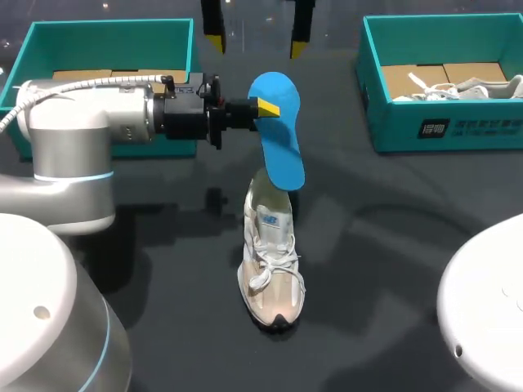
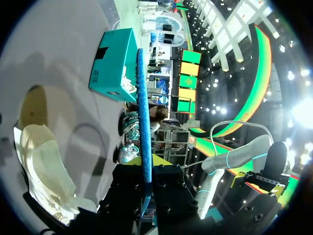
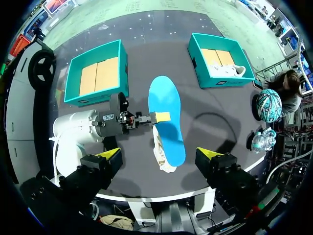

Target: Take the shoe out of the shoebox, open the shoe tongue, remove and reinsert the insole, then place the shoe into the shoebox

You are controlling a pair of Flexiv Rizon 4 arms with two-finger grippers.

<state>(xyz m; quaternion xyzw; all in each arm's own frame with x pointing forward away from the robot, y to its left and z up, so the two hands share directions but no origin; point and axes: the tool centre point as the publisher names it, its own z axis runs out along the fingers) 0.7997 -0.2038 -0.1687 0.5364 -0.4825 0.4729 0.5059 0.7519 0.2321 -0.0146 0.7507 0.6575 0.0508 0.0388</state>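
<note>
My left gripper point(image 1: 265, 106) is shut on a blue insole point(image 1: 279, 139), gripping it near one end and holding it in the air above the shoe. The beige lace-up shoe point(image 1: 270, 261) stands on the dark table under the insole, toe toward the near edge. In the left wrist view the insole point(image 2: 142, 107) shows edge-on between the fingers of my left gripper point(image 2: 146, 164), with the shoe point(image 2: 44, 161) below and beside it. My right gripper point(image 3: 159, 154) hangs open high over the table, looking down on the insole point(image 3: 166, 115) and the shoe point(image 3: 161, 159); it shows too at the back of the head view as my right gripper point(image 1: 257, 37).
A teal shoebox point(image 1: 33, 49) with a bare cardboard bottom stands at the back left, behind my left arm. Another teal shoebox point(image 1: 458, 126) at the back right holds a white shoe point(image 1: 466, 84).
</note>
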